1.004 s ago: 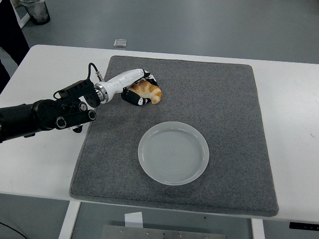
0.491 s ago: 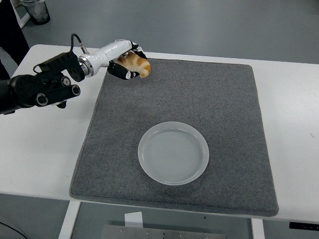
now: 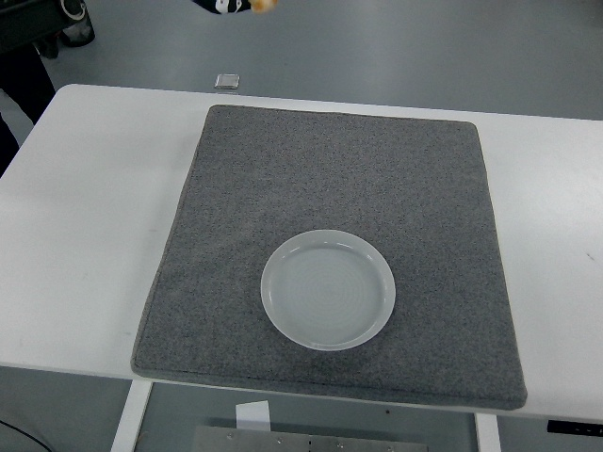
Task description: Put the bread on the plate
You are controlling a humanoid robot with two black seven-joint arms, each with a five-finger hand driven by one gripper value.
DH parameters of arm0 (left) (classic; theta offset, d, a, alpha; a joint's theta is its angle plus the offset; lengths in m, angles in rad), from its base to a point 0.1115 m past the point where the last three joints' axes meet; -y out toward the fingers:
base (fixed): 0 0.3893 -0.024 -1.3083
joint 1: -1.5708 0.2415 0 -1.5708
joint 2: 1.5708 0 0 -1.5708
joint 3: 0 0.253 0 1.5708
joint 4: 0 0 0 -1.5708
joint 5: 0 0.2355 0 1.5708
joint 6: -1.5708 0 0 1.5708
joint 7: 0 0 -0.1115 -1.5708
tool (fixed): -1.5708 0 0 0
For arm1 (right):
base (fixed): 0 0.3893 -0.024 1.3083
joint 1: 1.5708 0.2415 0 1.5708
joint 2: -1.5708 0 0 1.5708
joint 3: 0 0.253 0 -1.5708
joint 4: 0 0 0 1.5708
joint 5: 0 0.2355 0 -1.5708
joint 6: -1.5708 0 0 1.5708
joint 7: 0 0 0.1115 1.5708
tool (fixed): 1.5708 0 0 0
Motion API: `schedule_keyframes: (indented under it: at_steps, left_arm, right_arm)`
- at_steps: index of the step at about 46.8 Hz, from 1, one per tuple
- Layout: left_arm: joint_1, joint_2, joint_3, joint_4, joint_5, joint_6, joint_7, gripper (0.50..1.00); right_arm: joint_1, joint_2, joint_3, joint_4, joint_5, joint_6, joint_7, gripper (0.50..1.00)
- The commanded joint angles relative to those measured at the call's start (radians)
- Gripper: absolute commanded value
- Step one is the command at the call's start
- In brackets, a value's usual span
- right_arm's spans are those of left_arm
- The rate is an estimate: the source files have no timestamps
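Observation:
At the very top edge of the head view only a sliver of the golden bread (image 3: 263, 6) shows, with the black fingers (image 3: 219, 6) of my left hand (image 3: 236, 5) curled against it, high above the table. A dark part of the left arm (image 3: 28, 21) crosses the top left corner. The white round plate (image 3: 328, 289) lies empty on the grey mat (image 3: 330, 169), toward the mat's near side. The rest of the hand and bread is cut off by the picture's edge. My right arm is out of view.
The grey mat covers the middle of the white table (image 3: 85, 235). A small silvery square object (image 3: 226, 81) lies just beyond the table's far edge. A dark shape (image 3: 19, 89) stands at the far left.
My left hand lifted the bread off the mat's far left part and carried it up and back until it nearly left the picture. The plate has not moved.

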Motion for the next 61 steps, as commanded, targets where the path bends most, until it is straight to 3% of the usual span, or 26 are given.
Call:
schedule_keyframes:
  at_steps: [1, 8, 14, 19, 31, 36, 54, 61]
  left_arm:
    - [-0.039, -0.019, 0.001, -0.042, 0.008, 0.004, 0.005, 0.5]
    - [-0.094, -0.046, -0.001, -0.217, 0.011, 0.027, 0.011, 0.5]
    - [-0.103, -0.046, -0.001, -0.349, 0.012, 0.085, 0.064, 0.5]
    - [-0.099, -0.044, 0.001, -0.433, 0.02, 0.127, 0.067, 0.5]
    - [-0.085, -0.032, 0.032, -0.607, 0.083, 0.253, 0.07, 0.5]
    - [-0.076, -0.032, 0.078, -0.631, 0.132, 0.294, 0.07, 0.5]
    - [0.269, -0.049, 0.078, -0.607, 0.347, 0.386, 0.057, 0.5]
    - [0.364, -0.067, 0.078, -0.604, 0.422, 0.415, 0.057, 0.5]
  right_arm:
    - [0.0, 0.0, 0.0, 0.0, 0.0, 0.0, 0.0, 0.952]
    - [0.0, 0.0, 0.0, 0.0, 0.0, -0.001, 0.0, 0.952]
    - [0.0, 0.0, 0.0, 0.0, 0.0, -0.001, 0.0, 0.952]
    - [0.0, 0.0, 0.0, 0.0, 0.0, -0.001, 0.0, 0.952]
    - [0.0, 0.0, -0.002, 0.0, 0.0, -0.001, 0.0, 0.952]
    - [-0.001, 0.0, -0.002, 0.0, 0.0, -0.003, 0.0, 0.952]
    - [-0.001, 0.0, -0.002, 0.0, 0.0, -0.001, 0.0, 0.952]
    - [-0.001, 0.0, -0.002, 0.0, 0.0, -0.001, 0.0, 0.952]
